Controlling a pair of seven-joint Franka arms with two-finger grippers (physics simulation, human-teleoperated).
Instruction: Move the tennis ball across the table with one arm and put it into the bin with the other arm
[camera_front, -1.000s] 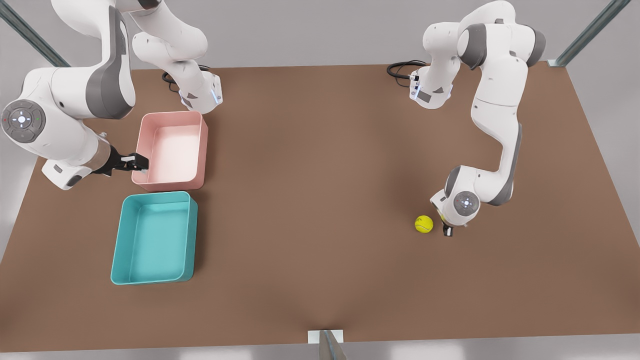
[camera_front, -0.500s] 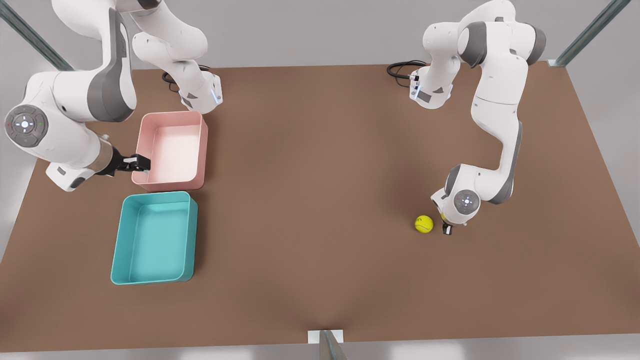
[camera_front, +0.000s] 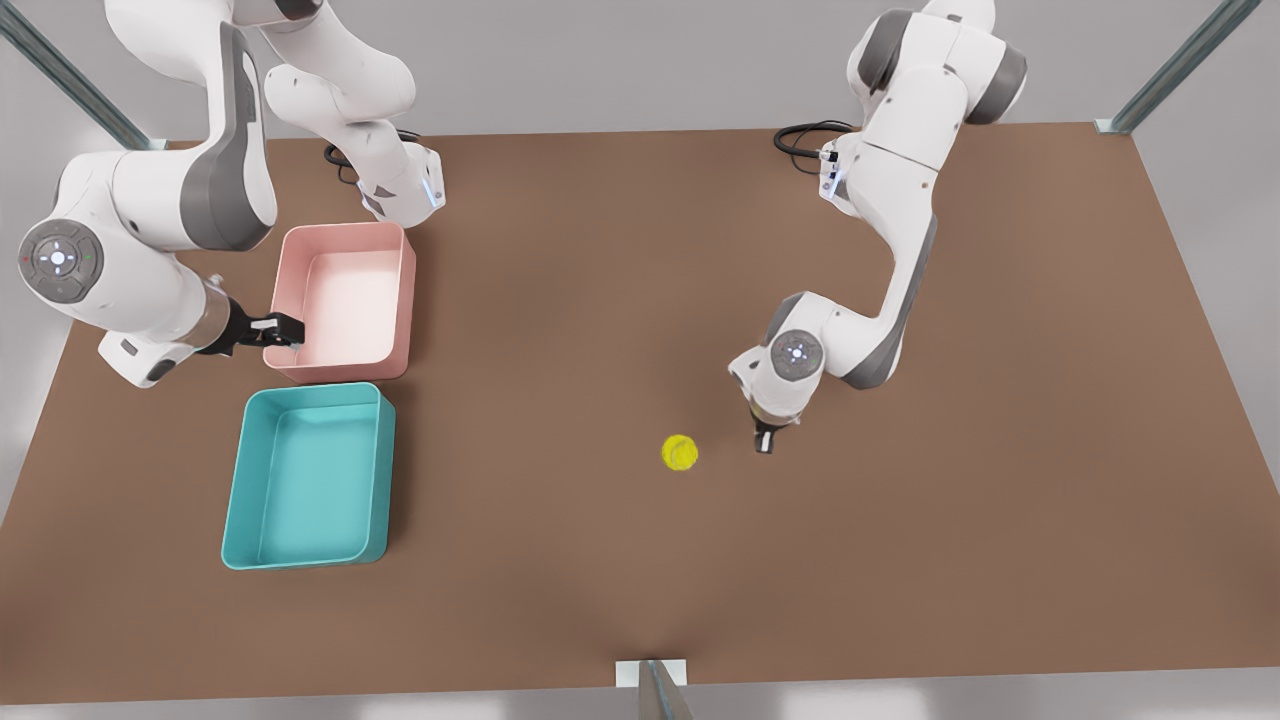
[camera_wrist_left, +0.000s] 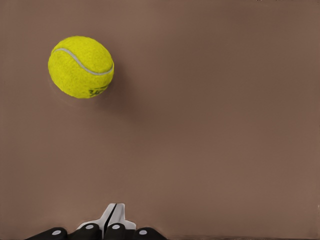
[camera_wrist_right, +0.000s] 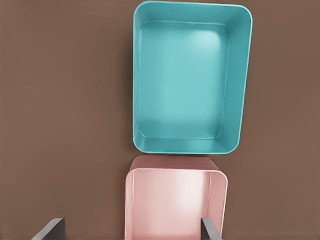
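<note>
The tennis ball (camera_front: 680, 452) lies loose on the brown table (camera_front: 620, 250), near the middle and toward the front edge; its outline is smeared. The ball (camera_wrist_left: 81, 66) also shows in the left wrist view, ahead of the fingertips. My left gripper (camera_front: 764, 443) is shut, low over the table, just to the front view's right of the ball and apart from it. Its fingers (camera_wrist_left: 114, 216) are pressed together. My right gripper (camera_front: 285, 330) waits open at the pink bin's (camera_front: 345, 300) outer wall on the front view's left. One finger (camera_wrist_right: 50, 229) shows wide of the other.
A teal bin (camera_front: 308, 475) stands just in front of the pink bin, both with nothing inside. The teal bin (camera_wrist_right: 191, 77) and the pink bin (camera_wrist_right: 175, 197) appear below the right wrist. Black cables (camera_front: 800, 138) lie at the table's back edge.
The left arm swept toward the front view's left with its gripper shut, and the ball moved the same way, from right of centre to near the middle. The right arm shifted only slightly.
</note>
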